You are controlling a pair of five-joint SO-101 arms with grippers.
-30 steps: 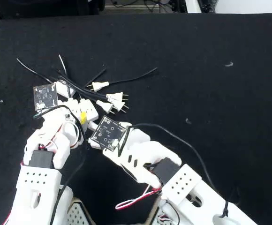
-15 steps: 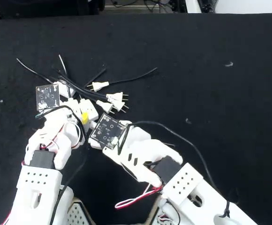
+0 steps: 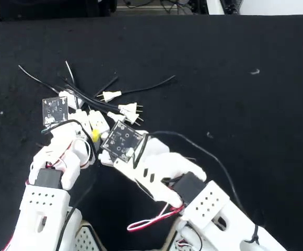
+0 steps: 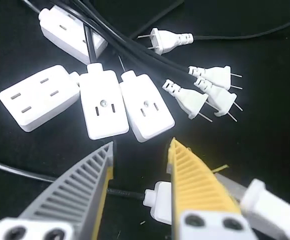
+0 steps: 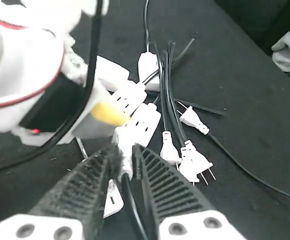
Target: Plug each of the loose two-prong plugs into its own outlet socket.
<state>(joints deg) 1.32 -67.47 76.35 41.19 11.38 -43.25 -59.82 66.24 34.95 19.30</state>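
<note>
High view | right tool [image 5: 126, 152] gripping plug [image 4: 157, 201] | edged forward beside outlets [image 4: 102, 102]

Bright, even light, glare on white sockets [image 4: 102, 105], scant shadows on black table [image 3: 256, 130].

White plugs [image 4: 187, 100], white outlet sockets [image 4: 102, 102], black cords [image 5: 166, 85], black table [image 3: 235, 130].

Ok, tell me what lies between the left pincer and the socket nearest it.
Bare black cloth. In the left wrist view the open left pincer hangs just short of the nearest socket, with nothing on the strip between them.
</note>
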